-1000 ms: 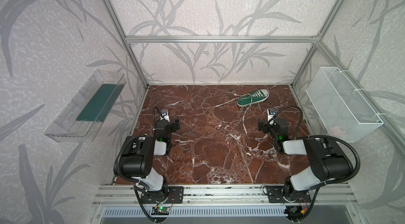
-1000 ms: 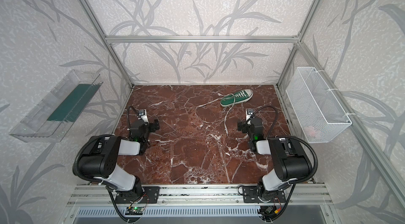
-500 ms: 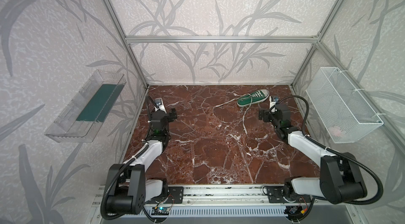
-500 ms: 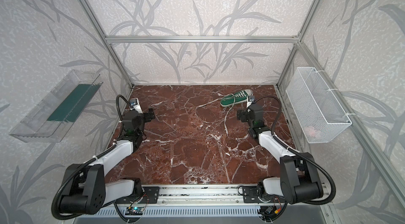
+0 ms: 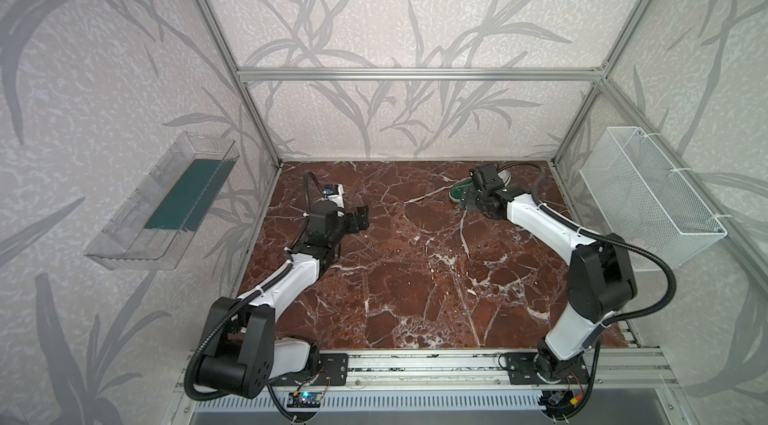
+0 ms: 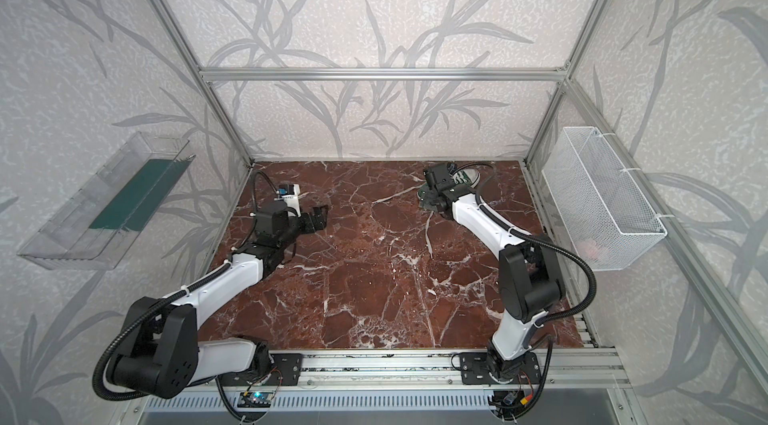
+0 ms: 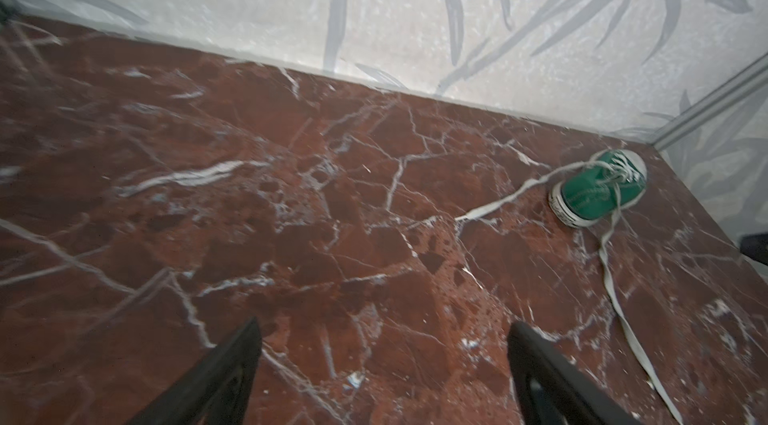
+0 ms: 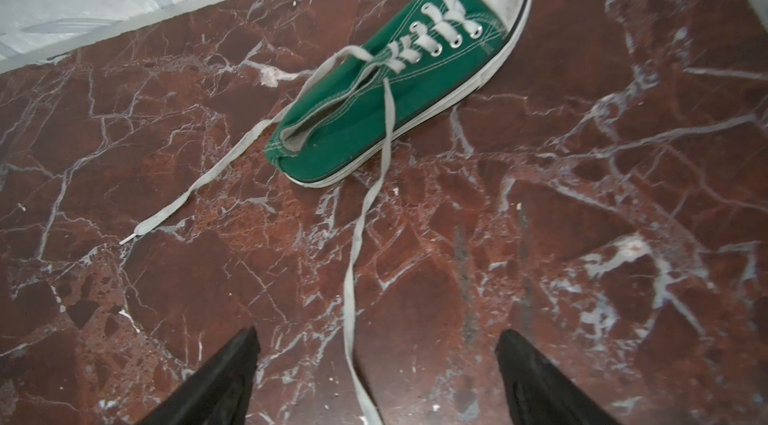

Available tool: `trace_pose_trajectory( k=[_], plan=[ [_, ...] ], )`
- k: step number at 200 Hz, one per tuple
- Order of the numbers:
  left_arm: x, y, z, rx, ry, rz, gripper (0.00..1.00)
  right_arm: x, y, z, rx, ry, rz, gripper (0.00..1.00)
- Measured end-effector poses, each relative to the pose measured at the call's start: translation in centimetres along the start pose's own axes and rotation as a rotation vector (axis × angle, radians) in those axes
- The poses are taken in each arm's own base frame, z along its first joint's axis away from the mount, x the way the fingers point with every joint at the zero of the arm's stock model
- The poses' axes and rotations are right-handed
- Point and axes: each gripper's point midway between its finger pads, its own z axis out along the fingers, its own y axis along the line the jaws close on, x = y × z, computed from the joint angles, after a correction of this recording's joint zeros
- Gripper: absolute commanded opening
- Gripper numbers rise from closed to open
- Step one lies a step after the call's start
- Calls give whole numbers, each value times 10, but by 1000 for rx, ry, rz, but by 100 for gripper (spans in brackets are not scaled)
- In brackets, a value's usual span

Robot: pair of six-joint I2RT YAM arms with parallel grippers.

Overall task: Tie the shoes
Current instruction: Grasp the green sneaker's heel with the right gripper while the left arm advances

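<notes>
A small green sneaker, the shoes [image 8: 399, 82] of the task, lies on its sole at the back right of the marble table [image 5: 415, 277], white toe cap toward the right wall. Its white laces are untied: one lace [image 8: 199, 182] trails away to the side, and the other lace [image 8: 353, 277] runs from the shoe between my right fingers. My right gripper [image 8: 376, 333] hovers open just short of the heel, holding nothing. In both top views the right wrist covers most of the shoe [image 5: 459, 191]. My left gripper [image 7: 384, 323] is open over bare marble at the left, far from the shoe [image 7: 598, 190].
A clear plastic bin [image 5: 162, 202] hangs on the left wall. A white wire basket [image 5: 648, 194] hangs on the right wall, close to the right arm. The back wall and aluminium frame posts stand just behind the shoe.
Both arms have unfolded from near the front rail. The right one reached to the back right, up to the shoe. The left one stretched out forward and toward the middle of the table.
</notes>
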Motion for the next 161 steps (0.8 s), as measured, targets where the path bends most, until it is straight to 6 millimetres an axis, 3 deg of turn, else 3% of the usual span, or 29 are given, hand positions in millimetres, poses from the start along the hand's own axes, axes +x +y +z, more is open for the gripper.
trace_pose_trajectory(
  k=[42, 111, 161],
  plan=[
    [16, -12, 10, 44, 42, -21, 94, -11, 23, 31, -3, 17, 15, 69],
    [32, -13, 18, 65, 96, -29, 94, -37, 58, 78, -35, 12, 8, 54],
    [34, -15, 19, 81, 106, -31, 94, -44, 61, 104, -16, 21, 7, 48]
  ],
)
